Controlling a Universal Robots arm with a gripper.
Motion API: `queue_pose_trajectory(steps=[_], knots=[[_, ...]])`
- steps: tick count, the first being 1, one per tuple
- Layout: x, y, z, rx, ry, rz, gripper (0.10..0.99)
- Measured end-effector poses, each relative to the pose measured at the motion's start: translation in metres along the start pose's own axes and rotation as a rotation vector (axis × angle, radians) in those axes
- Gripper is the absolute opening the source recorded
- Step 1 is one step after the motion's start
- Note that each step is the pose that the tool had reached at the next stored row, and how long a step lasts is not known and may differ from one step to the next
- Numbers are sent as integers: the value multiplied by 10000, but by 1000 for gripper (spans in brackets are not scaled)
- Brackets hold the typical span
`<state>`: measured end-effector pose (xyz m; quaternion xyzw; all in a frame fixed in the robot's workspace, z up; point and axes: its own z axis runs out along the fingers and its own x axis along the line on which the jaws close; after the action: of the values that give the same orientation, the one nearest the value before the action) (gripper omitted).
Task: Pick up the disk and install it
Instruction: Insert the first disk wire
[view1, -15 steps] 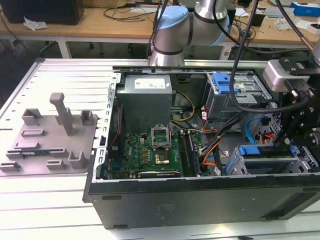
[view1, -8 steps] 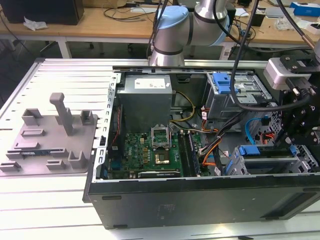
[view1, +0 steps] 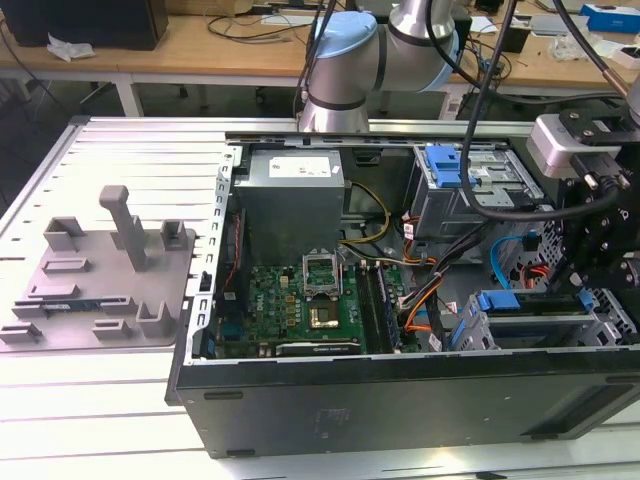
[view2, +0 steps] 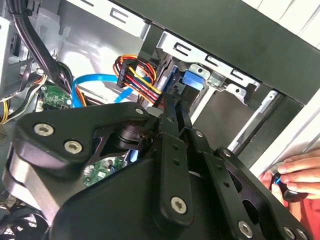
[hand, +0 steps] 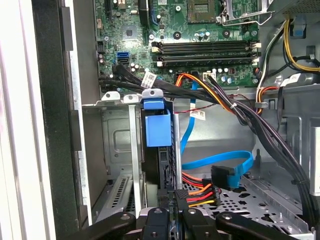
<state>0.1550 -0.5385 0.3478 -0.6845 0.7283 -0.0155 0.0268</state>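
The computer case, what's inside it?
Inside the computer case lie a green circuit board, a grey metal box, coloured wires and the disk in its slot. The gripper hides what's beneath.

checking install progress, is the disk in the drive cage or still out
In. The disk stands on edge between the cage walls, with the hand at its end.

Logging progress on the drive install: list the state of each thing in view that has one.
Black computer case: side panel off, lying open.
Silver hard disk with blue rails: standing edge-on in the drive cage.
Black gripper: closed at the disk's rear edge.
Motherboard processor socket: latch raised, empty.
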Motion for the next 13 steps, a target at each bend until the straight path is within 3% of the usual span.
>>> queue_pose_trajectory(steps=[13], knots=[[-11, -2, 13, 0, 0, 0, 169]])
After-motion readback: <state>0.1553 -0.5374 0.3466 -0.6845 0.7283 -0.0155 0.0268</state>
